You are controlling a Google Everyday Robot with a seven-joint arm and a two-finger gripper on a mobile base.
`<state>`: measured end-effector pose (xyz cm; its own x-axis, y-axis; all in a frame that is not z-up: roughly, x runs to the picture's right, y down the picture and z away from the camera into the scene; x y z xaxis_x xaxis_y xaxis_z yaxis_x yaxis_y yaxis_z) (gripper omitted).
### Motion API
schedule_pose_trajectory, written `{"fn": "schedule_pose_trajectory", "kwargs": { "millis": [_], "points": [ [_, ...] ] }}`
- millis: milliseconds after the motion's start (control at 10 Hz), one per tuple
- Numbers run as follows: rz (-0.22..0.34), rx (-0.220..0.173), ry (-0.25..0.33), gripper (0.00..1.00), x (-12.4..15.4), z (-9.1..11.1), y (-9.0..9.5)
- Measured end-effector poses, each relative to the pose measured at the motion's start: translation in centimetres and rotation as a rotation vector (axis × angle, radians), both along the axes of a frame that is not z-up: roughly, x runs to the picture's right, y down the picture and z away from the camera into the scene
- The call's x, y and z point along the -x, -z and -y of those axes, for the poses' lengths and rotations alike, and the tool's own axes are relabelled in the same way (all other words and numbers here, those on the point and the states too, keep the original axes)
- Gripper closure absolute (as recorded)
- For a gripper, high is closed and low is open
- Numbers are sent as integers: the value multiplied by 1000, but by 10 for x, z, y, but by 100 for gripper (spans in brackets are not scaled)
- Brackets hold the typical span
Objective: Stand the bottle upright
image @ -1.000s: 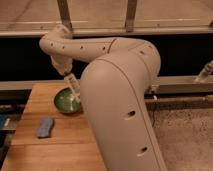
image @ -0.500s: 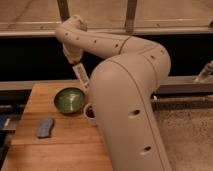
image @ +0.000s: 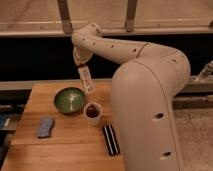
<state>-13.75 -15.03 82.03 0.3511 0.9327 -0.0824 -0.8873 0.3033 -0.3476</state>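
The gripper [image: 83,68], clenched on the slim white plastic bottle [image: 87,81], has moved sideways above the wooden table [image: 65,145]; the bottle now hangs almost upright just above the round green bowl [image: 69,100], awaiting placement

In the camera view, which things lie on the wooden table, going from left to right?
Blue cloth → green bowl → cup of dark liquid → black case. In the picture the gripper hangs above the bowl's right rim, shut on the bottle.
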Motion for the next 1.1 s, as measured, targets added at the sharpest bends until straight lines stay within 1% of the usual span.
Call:
{"fn": "schedule_pose_trajectory", "kwargs": {
  "millis": [200, 300, 400, 500, 600, 900, 1000, 1100],
  "points": [
    [-8, 0, -12, 100, -7, 0, -4],
    [-12, -5, -10, 100, -6, 1, -5],
    [-19, -19, -9, 100, -11, 3, -5],
    [-22, -22, -9, 100, -13, 4, -6],
    [-19, -23, -7, 100, -10, 3, -5],
    [-24, -21, -6, 100, -12, 3, -5],
    [-39, -27, 1, 100, -14, 5, -7],
    [-48, -30, -5, 100, -20, 7, -10]
  ]
}}
